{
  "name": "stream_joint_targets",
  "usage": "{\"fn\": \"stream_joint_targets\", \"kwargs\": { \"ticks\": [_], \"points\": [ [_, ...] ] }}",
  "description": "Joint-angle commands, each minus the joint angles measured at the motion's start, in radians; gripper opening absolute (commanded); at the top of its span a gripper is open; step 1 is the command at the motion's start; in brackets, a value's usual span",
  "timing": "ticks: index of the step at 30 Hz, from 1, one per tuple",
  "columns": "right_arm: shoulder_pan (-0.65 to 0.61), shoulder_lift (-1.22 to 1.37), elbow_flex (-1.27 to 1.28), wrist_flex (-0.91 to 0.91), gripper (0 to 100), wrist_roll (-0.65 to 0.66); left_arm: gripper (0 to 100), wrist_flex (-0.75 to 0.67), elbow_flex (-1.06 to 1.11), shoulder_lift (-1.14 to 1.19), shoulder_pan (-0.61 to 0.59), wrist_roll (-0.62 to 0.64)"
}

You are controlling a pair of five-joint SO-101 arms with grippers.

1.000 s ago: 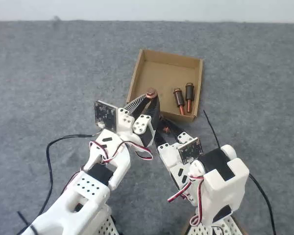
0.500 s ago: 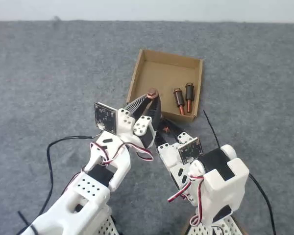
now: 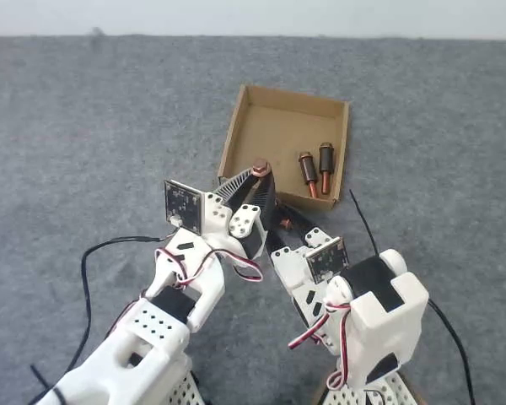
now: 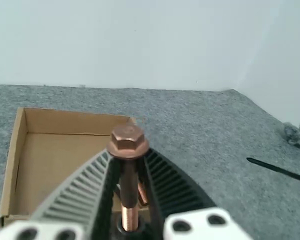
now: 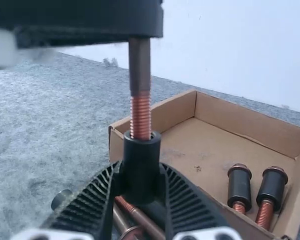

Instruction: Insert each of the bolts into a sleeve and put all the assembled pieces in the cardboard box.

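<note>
The bolt [image 4: 127,146], rigid and probably slippery metal, stands upright over the near left corner of the box [image 3: 233,139], its thread entering the sleeve [image 5: 141,167]. The left gripper [image 4: 126,167] has its jaws clenched on the shank, and the right gripper [image 5: 140,176] has its jaws clenched on the sleeve. A firm mid-body hold suits both.

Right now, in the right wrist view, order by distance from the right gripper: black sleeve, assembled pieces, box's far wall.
1. black sleeve, clamped in the right gripper.
2. assembled pieces, side by side in the box; too close to call.
3. far wall, behind them.
</note>
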Motion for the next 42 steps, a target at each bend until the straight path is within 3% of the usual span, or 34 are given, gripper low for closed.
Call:
{"fn": "stream_joint_targets", "kwargs": {
  "ticks": [1,9,42],
  "points": [
    [0.001,-0.048,0.034,0.007,0.7,0.011,1,-0.064,-0.045,0.094,0.015,-0.011],
    [0.001,-0.048,0.034,0.033,0.7,0.011,1,-0.219,-0.053,0.253,0.015,-0.026],
    [0.027,-0.058,0.034,0.022,0.7,0.011,1,-0.216,0.038,0.256,0.040,-0.028]
  ]
}}
